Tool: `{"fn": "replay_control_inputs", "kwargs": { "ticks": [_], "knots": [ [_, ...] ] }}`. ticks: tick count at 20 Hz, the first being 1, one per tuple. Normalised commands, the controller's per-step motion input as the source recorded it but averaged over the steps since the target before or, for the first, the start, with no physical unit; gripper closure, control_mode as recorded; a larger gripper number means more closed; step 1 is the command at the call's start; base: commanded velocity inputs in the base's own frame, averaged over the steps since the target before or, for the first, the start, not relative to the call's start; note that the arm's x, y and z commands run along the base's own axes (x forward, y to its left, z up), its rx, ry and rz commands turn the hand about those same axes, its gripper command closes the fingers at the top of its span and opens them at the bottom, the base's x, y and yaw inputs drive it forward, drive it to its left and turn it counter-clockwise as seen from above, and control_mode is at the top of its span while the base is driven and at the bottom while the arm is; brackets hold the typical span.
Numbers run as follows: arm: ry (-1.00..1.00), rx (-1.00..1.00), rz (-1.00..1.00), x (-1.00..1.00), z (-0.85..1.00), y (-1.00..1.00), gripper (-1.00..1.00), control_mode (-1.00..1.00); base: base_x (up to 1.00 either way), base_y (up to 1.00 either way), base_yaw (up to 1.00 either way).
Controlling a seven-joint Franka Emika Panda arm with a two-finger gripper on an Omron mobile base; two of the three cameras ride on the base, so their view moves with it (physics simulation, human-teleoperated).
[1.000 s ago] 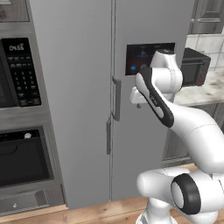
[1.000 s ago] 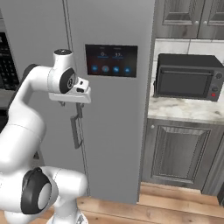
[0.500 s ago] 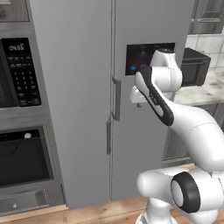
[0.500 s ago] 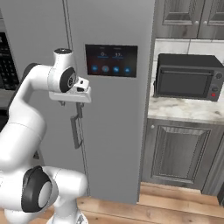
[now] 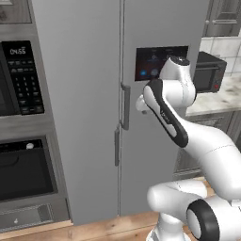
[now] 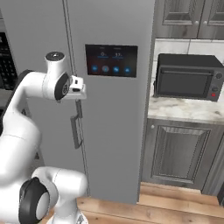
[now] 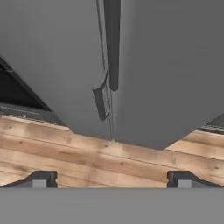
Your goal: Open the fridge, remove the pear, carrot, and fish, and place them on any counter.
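Note:
The fridge (image 5: 84, 94) stands with both light-grey doors shut, so the pear, the carrot and the fish are hidden. Its black dispenser panel (image 6: 111, 60) is on the right door. My gripper (image 7: 111, 179) is open with nothing between its fingers. It hovers just in front of the top of the right door's bar handle (image 5: 126, 106), close to the seam. In the hand view that handle (image 7: 112, 43) runs up the middle, with the left door's handle (image 7: 101, 98) lower down. The counter (image 6: 188, 111) lies right of the fridge.
A black toaster oven (image 6: 186, 83) sits on the counter, over dark grey cabinet doors (image 6: 177, 155). Dark built-in ovens (image 5: 21, 80) fill the wall left of the fridge. Wooden floor (image 7: 109, 157) runs below the doors.

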Motion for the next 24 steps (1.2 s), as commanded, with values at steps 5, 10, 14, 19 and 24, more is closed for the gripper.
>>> {"fn": "replay_control_inputs", "kwargs": {
  "ticks": [5,10,14,19,24],
  "knots": [
    [-0.23,0.0,0.21,0.19,-0.11,0.41,-1.0,-1.0,0.0,0.0,0.0],
    [-0.14,0.0,0.03,0.28,-0.08,0.16,-1.0,-1.0,0.0,0.0,0.0],
    [-0.01,0.0,-0.01,0.52,0.0,0.0,-1.0,-1.0,0.0,0.0,0.0],
    [-0.03,0.0,-0.07,0.52,0.0,0.03,-1.0,-1.0,0.0,0.0,0.0],
    [0.0,0.01,-0.08,0.39,0.0,0.0,-1.0,-1.0,0.0,0.0,0.0]
  ]
}}
